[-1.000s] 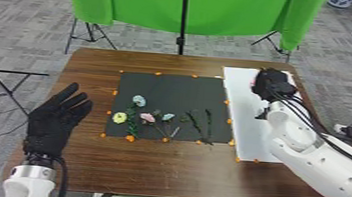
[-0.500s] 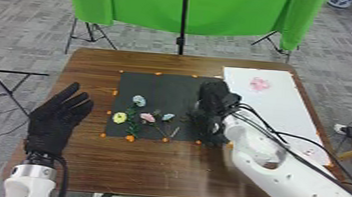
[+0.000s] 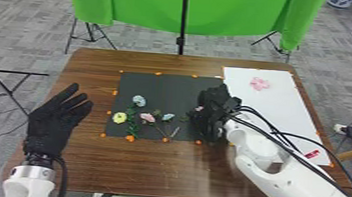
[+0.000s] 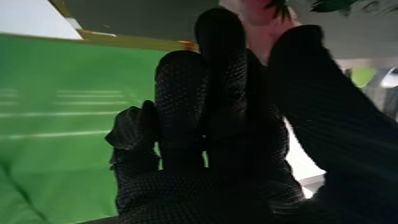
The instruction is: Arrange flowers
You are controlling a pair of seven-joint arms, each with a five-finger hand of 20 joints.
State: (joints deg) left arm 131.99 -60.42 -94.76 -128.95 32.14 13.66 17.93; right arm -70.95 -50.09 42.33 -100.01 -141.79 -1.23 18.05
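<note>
Pink flower (image 4: 258,37) — between right fingers (image 3: 214,95) and thumb (image 4: 306,75) in wrist view.

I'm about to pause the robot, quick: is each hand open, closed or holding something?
Left hand: open, empty.
Right hand: over the dark mat, something pink by it; whether it grips that, I can't tell.

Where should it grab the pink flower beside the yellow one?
Probably by the thin stem, pinched from above on the near side: the pink flower lies on the dark mat, stem slanting towards the robot.
</note>
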